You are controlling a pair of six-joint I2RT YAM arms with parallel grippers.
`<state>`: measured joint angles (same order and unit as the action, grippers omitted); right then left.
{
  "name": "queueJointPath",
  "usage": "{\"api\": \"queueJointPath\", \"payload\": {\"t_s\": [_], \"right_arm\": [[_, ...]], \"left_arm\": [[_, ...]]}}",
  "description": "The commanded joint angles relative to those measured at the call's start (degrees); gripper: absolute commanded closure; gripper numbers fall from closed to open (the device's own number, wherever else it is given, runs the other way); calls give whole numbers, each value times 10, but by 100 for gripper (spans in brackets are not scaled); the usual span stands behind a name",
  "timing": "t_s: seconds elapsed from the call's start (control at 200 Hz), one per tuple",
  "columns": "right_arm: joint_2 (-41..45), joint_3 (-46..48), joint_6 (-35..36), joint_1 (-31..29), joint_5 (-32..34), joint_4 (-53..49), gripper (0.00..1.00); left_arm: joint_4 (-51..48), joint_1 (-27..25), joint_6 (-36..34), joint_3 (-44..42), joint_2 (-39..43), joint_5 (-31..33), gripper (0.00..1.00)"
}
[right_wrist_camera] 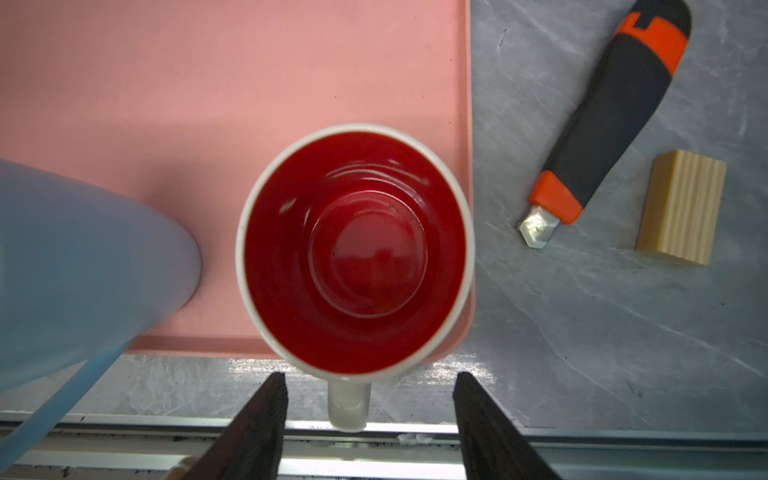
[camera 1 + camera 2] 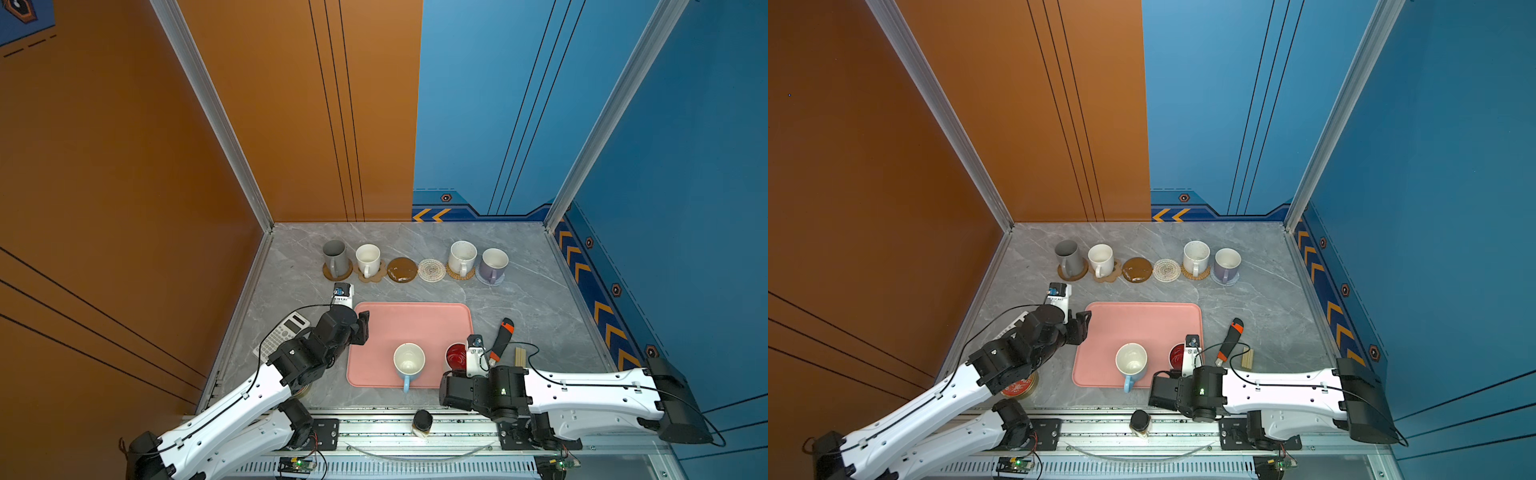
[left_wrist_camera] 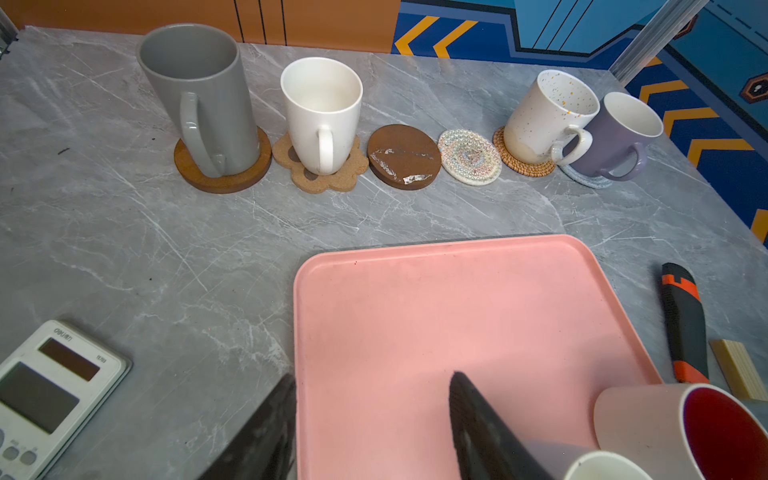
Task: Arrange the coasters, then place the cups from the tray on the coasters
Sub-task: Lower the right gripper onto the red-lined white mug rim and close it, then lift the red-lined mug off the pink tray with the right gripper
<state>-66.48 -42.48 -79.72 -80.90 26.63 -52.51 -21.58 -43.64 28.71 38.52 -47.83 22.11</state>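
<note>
Mugs fill four places in the row of coasters along the far side of the marble table point(image 2: 523, 299): the tall grey mug point(image 2: 334, 254) stands on the end brown disc point(image 3: 222, 178), the white mug point(image 2: 368, 257) on the paw-shaped coaster point(image 3: 322, 178), the speckled cream mug point(image 2: 462, 254) on the rattan coaster point(image 3: 524, 161), and the lavender mug point(image 2: 493, 262) on the grey-blue woven coaster point(image 3: 587, 179). Between them the second brown disc point(image 2: 402, 269) and the white woven coaster point(image 2: 432, 270) lie bare, just beside each other. Nearer the arms, the pink tray point(image 2: 415, 320) carries two upright mugs: the light blue mug point(image 2: 409, 360) near the middle of its near edge, handle toward the rail, and the red-lined mug point(image 2: 456, 356) at its near right corner. The right gripper point(image 1: 370, 374) hangs over that corner with its jaws apart on either side of the red-lined mug's handle point(image 1: 349, 405), a gap showing on each side, so nothing is gripped. The left gripper point(image 3: 372, 376) hovers over the tray's left edge, jaws spread and empty. A calculator point(image 2: 282, 334) lies left of the tray; a utility knife point(image 2: 500, 338) and a wooden block point(image 2: 520, 356) lie to its right.
</note>
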Motion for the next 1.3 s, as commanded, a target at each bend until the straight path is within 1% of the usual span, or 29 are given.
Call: {"api": "queueJointPath", "payload": {"t_s": [0.0,0.235,0.31,0.626,0.716,0.806,0.871,0.981,1.132,1.297], "right_arm": [[3,18,12,9,-40,19,40],[-1,26,26,29,-62,26,45],[-2,29,34,38,-70,38,48],[-26,26,72,73,-94,60,50],[-34,25,79,81,-99,64,50],[-41,22,88,91,-108,70,52],[-45,17,90,93,-107,71,53],[-51,13,98,102,-108,73,54],[-60,15,109,115,-118,73,55],[-72,9,105,117,-114,75,59]], "left_arm": [[22,-6,-11,9,-10,1,40],[45,-7,-14,9,-23,-14,40],[45,-6,-15,11,-24,-17,40],[54,-6,-21,10,-28,-20,39],[52,-5,-27,23,-35,-20,38],[44,-4,-46,58,-46,-24,38],[48,-5,-46,68,-54,-24,38],[78,-5,-44,48,-67,-33,38],[50,-4,-47,68,-87,-25,38],[71,-2,-50,62,-90,-26,38]]}}
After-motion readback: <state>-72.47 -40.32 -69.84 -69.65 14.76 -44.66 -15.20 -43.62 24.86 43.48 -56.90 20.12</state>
